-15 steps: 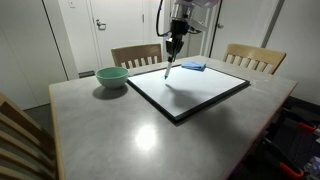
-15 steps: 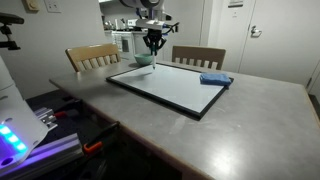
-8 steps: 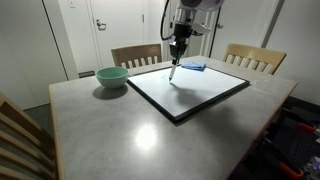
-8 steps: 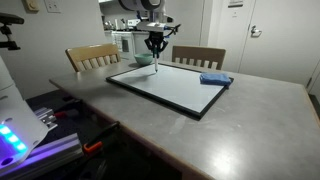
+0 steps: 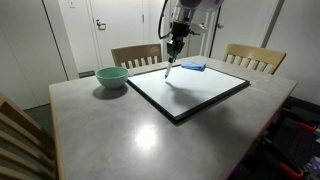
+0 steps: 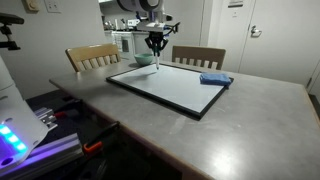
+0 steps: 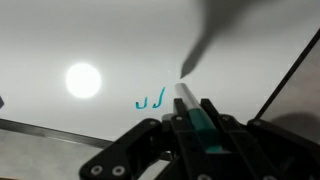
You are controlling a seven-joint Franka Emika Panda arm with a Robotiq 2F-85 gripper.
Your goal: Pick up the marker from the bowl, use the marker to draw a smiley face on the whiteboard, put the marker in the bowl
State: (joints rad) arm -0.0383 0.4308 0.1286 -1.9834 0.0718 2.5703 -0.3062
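Note:
My gripper [image 5: 176, 46] is shut on the marker [image 5: 171, 64], which points down with its tip at the whiteboard [image 5: 190, 92]. In the wrist view the marker [image 7: 190, 112], white with a teal band, sits between the jaws [image 7: 192, 120] above the white surface [image 7: 110, 60], where two short teal strokes [image 7: 150, 101] are drawn. The pale green bowl [image 5: 112, 77] stands empty on the table beside the board's far end. In an exterior view the gripper [image 6: 154, 42] hangs over the board's far corner [image 6: 170, 87], and the bowl [image 6: 144, 60] shows partly behind it.
A flat blue pad [image 5: 193, 66] lies on the board's far corner, also in an exterior view [image 6: 215, 79]. Wooden chairs [image 5: 136, 55] [image 5: 253, 58] stand at the grey table [image 5: 150, 135]. A chair back [image 5: 20, 140] is at the near corner.
The gripper with the marker shifted slightly sideways over the board between the earlier frames and came back a little. The bowl, pad and board have not moved.

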